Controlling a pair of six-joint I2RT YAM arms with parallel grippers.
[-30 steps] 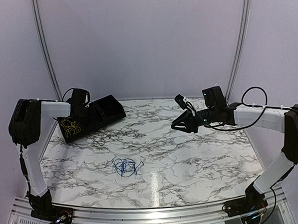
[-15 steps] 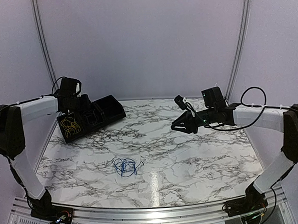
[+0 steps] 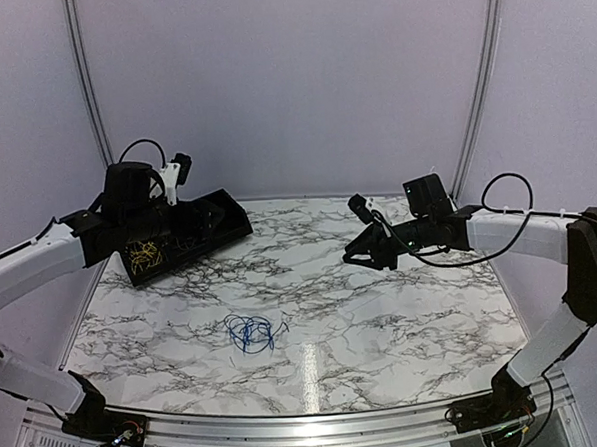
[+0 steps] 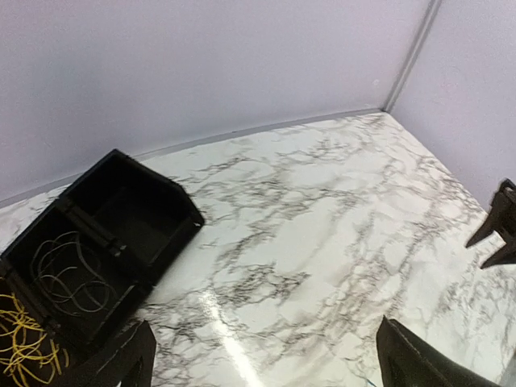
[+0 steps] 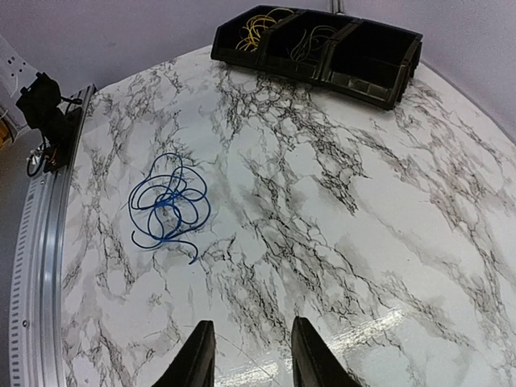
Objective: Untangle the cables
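One blue cable (image 3: 249, 333) lies in a loose tangle on the tabletop (image 3: 403, 308), just toward 7 o'clock from its centre. At 10 o'clock stands a black bin (image 3: 229, 225); a yellow cable (image 3: 143, 255) sits in its end compartment and a pale cable (image 4: 72, 278) in the middle one. High above the table, the left hand (image 4: 262, 326) has its fingers wide apart, gripping nothing. At 2 o'clock, well apart from the blue cable, the right hand (image 5: 251, 322) hovers with fingers parted and nothing between them.
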